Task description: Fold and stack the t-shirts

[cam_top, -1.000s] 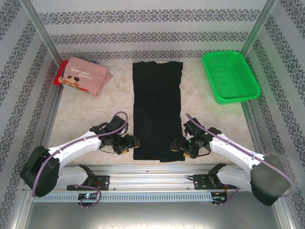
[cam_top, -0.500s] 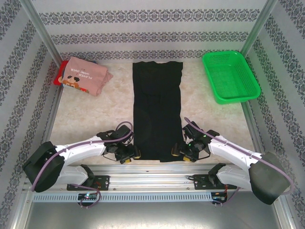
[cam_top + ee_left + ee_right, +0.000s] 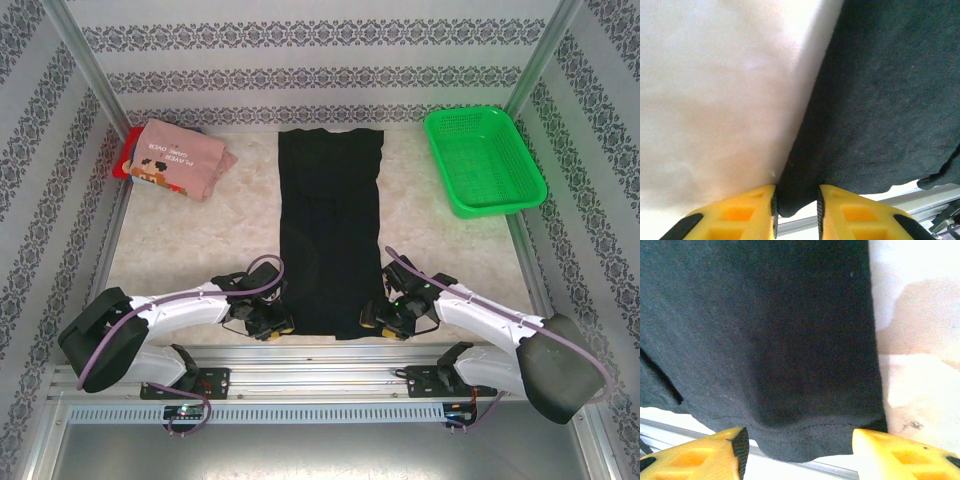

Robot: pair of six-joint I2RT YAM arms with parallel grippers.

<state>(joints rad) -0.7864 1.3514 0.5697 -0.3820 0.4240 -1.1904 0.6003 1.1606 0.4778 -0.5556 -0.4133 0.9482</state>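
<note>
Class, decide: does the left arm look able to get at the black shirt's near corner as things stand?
Likely yes: the black shirt's near corner lies between the left gripper's yellow fingers, with nothing in the way.

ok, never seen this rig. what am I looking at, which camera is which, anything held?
Two robot arms sit bolted at the table's near edge. The wide picture looks down from above and behind them; the two close-ups come from a camera on each wrist. A black t-shirt lies flat in the middle, a folded pink t-shirt with a red one at its edge far left, a green basket far right. The left gripper is closing on the black shirt's near-left corner; the right gripper is open around the near-right hem, not yet gripping.
</note>
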